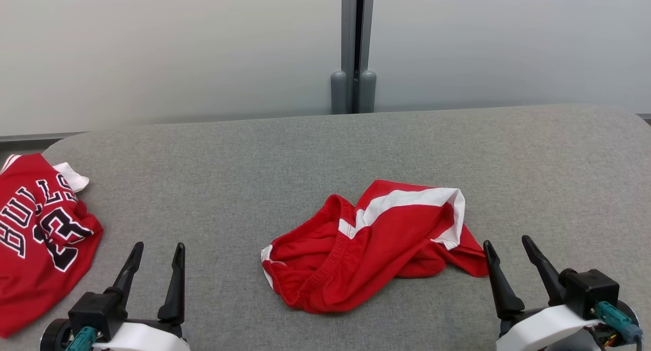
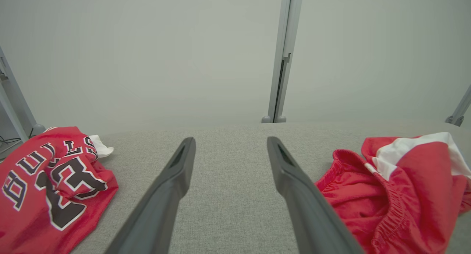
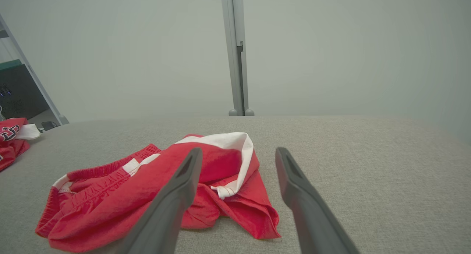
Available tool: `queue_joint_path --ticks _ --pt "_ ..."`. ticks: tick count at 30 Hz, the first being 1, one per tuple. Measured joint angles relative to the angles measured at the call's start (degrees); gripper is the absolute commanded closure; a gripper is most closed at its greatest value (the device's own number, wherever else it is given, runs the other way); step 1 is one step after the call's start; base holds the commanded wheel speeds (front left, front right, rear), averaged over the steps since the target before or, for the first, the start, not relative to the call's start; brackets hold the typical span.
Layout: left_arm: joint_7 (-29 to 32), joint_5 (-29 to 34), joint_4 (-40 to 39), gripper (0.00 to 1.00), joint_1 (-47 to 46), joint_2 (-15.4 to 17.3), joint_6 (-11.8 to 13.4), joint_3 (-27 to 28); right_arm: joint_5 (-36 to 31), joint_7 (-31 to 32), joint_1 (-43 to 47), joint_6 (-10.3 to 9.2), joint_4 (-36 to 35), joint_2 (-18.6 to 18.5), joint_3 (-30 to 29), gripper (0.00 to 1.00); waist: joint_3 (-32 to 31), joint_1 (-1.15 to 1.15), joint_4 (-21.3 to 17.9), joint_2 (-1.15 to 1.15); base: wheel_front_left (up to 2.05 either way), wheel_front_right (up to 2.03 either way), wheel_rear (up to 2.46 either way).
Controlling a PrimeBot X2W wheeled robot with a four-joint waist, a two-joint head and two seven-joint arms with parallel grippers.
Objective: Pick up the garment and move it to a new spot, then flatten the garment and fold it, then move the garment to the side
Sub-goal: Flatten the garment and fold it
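The left gripper (image 1: pixel 158 246) and the right gripper (image 1: pixel 507 240) both stand with fingers spread wide, holding nothing. The crumpled red shorts (image 1: pixel 366 249) lie between them (hem just beside the right gripper's inner finger). A red jersey (image 1: pixel 40 239) lies outside the left gripper, near the grey surface's (image 1: pixel 305 152) left edge. Bare surface stretches ahead of both.

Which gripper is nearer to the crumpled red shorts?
Right. The right gripper sits just beside the right edge of the shorts, not touching them. The left gripper is farther off to their left, closer to the jersey.
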Motion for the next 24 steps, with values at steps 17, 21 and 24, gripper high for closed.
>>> queue_joint_path --ticks 17,21,24 --pt "0.0 1.5 0.2 0.0 0.1 -1.4 -0.3 0.4 -0.2 0.4 -0.1 0.0 0.0 0.3 -0.1 0.0 0.4 0.0 -0.1 0.0 0.0 0.0 0.0" --pt "0.0 1.7 0.1 0.0 -0.1 -1.6 -0.3 0.2 0.1 0.3 -0.3 0.0 0.6 0.4 -0.4 0.0 0.7 0.0 0.1 0.0 0.0 0.0 0.0" --pt "0.0 2.0 -0.1 0.0 -0.7 -1.9 -0.5 -0.1 0.6 0.3 -0.9 0.0 1.6 0.4 -1.2 0.0 1.2 0.0 0.4 0.0 0.0 0.0 0.0"
